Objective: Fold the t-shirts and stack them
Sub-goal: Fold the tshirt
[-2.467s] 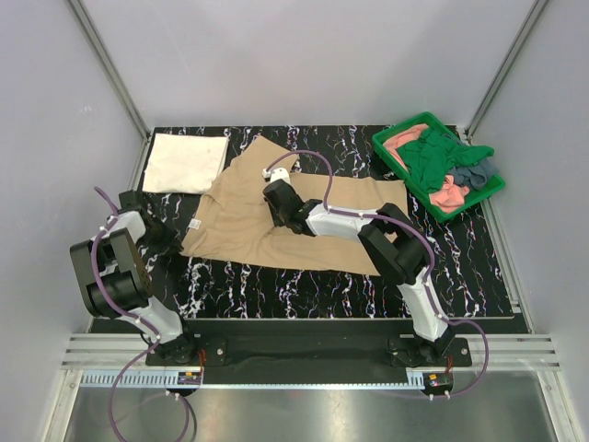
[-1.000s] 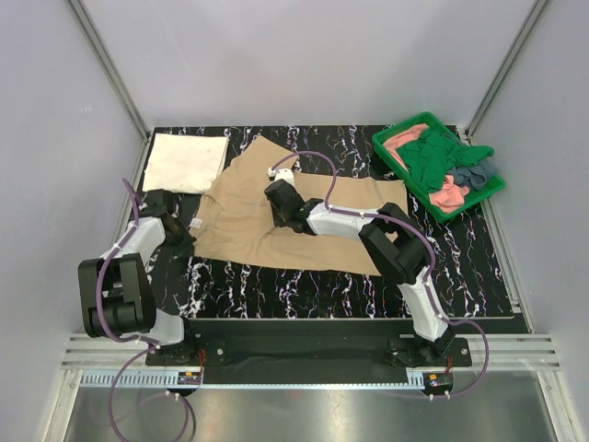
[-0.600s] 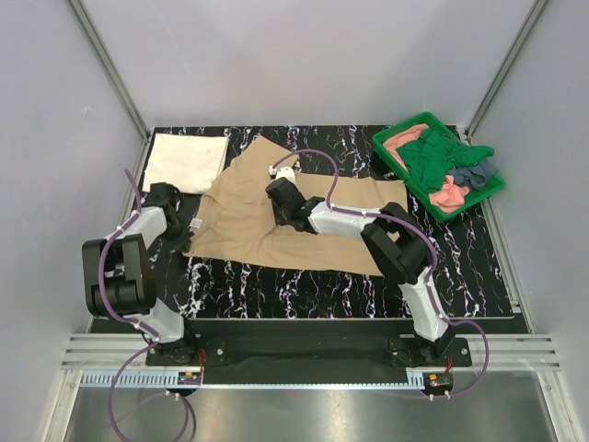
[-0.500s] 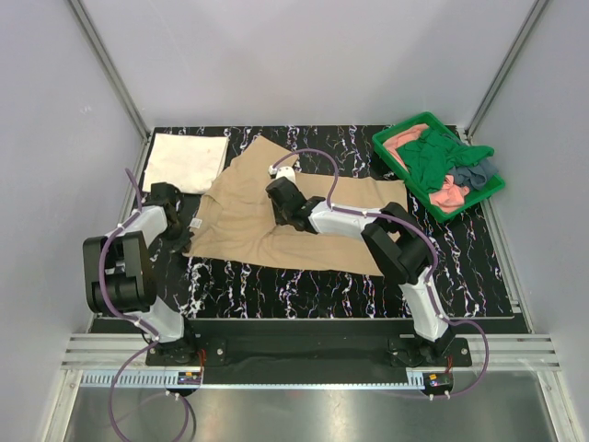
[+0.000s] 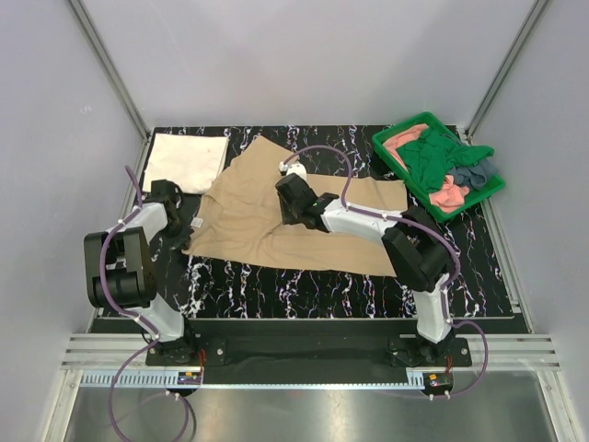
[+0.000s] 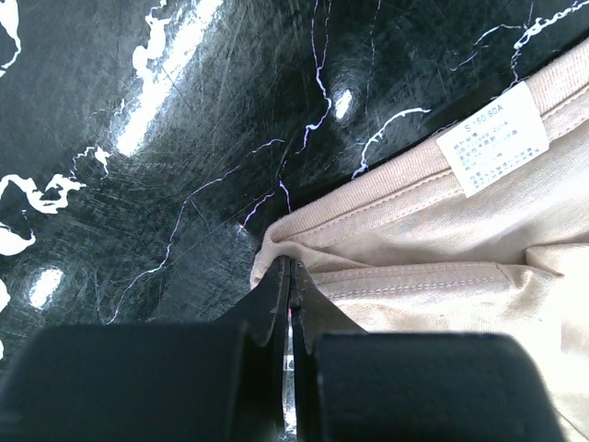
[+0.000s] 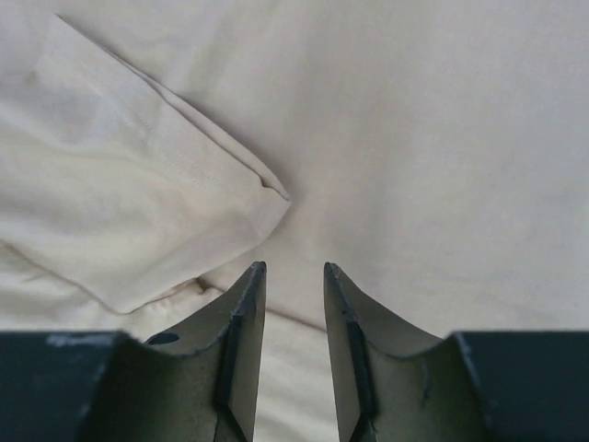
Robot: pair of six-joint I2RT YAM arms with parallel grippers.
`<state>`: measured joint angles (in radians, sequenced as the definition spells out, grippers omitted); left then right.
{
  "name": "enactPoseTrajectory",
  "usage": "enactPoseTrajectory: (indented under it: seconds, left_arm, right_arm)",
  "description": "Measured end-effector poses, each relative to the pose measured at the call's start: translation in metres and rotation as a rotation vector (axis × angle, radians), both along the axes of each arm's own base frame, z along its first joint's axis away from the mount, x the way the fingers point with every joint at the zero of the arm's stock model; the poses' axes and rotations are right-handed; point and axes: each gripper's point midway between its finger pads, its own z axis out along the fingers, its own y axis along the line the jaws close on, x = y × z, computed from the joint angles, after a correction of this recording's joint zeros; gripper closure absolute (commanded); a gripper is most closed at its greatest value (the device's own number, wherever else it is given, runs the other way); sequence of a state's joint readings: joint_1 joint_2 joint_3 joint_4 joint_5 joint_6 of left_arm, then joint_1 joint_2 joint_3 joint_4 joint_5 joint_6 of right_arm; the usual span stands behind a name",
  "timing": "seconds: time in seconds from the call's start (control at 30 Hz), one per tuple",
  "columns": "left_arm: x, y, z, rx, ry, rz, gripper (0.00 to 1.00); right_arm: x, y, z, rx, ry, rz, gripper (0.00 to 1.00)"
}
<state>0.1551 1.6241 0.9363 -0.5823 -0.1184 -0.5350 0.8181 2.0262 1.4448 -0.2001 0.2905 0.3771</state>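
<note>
A tan t-shirt point(image 5: 244, 216) lies spread on the black marbled mat. My left gripper point(image 5: 182, 239) is at its lower left corner, and in the left wrist view the left gripper point(image 6: 290, 262) is shut on the bunched hem of the tan t-shirt point(image 6: 442, 239), beside a white label point(image 6: 492, 138). My right gripper point(image 5: 287, 206) hovers over the shirt's middle. The right wrist view shows that gripper point(image 7: 294, 267) open and holding nothing, with tan cloth point(image 7: 414, 138) and a folded sleeve point(image 7: 147, 212) below. A folded cream-white t-shirt point(image 5: 186, 163) lies at the back left.
A green tray point(image 5: 403, 126) at the back right holds a dark green t-shirt point(image 5: 433, 157), a salmon-pink one point(image 5: 448, 195) and a grey-blue one point(image 5: 474, 173) in a heap. Grey walls close in the mat on three sides.
My right gripper has opened, let go of the tan cloth and shifted slightly right. My left arm has swung in closer to the shirt, and its gripper has shut at the corner.
</note>
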Motion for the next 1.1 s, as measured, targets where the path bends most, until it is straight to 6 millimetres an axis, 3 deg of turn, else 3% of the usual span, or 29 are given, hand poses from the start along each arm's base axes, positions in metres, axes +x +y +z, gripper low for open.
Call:
enactPoseTrajectory:
  seconds: [0.13, 0.23, 0.33, 0.63, 0.87, 1.1]
  left_arm:
    - [0.0, 0.0, 0.0, -0.002, -0.001, 0.005, 1.0]
    - [-0.001, 0.0, 0.0, -0.001, -0.001, 0.005, 1.0]
    - [-0.005, 0.0, -0.001, 0.001, 0.003, 0.006, 1.0]
    - [-0.013, 0.0, -0.002, 0.009, -0.001, 0.023, 1.0]
    - [-0.016, 0.006, -0.002, 0.018, 0.009, 0.041, 1.0]
    - [-0.023, 0.014, 0.0, 0.043, 0.046, 0.056, 1.0]
  right_arm:
    - [-0.007, -0.002, 0.026, 0.062, 0.012, -0.009, 0.66]
    - [-0.023, -0.008, 0.033, 0.111, 0.053, -0.022, 0.7]
    - [-0.044, -0.025, 0.022, 0.113, 0.112, -0.054, 0.7]
    - [-0.1, -0.097, -0.045, 0.004, 0.314, -0.192, 0.73]
    - [-0.104, -0.126, -0.048, 0.034, 0.347, -0.298, 0.74]
    - [-0.124, -0.148, -0.049, 0.02, 0.37, -0.34, 0.73]
